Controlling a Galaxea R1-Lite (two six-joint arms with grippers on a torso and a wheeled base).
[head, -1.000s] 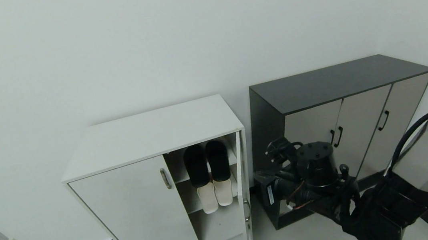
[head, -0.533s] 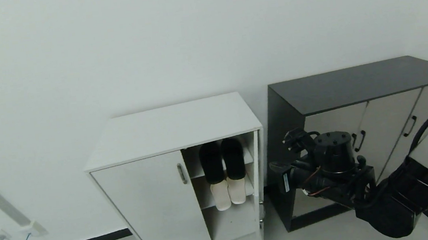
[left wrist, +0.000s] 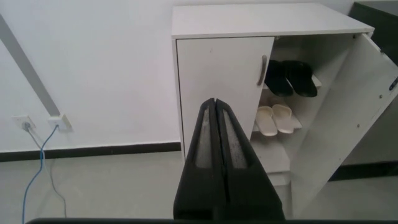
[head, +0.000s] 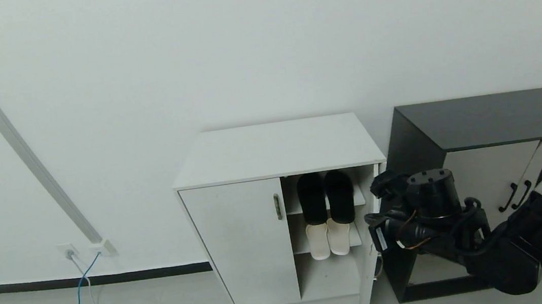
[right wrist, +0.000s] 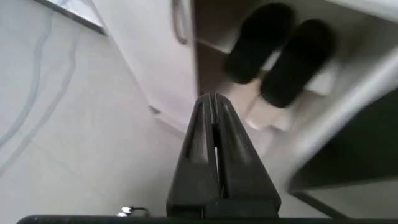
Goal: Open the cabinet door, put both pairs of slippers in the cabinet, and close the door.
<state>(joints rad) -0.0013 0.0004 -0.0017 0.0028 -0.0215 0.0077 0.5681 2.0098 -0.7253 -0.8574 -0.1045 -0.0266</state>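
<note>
in the cabinet (head: 276,151), black slippers (head: 325,197) above white slippers (head: 328,237)

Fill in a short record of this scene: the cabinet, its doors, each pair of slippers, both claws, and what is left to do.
Cabinet: white cabinet, beside a dark cabinet
Doors: right door open; left door shut
Upper shelf: black slippers, side by side
Shelf below: white slippers, side by side
Claws: left claw shut, empty; right claw shut, empty
Left to do: close the right door
</note>
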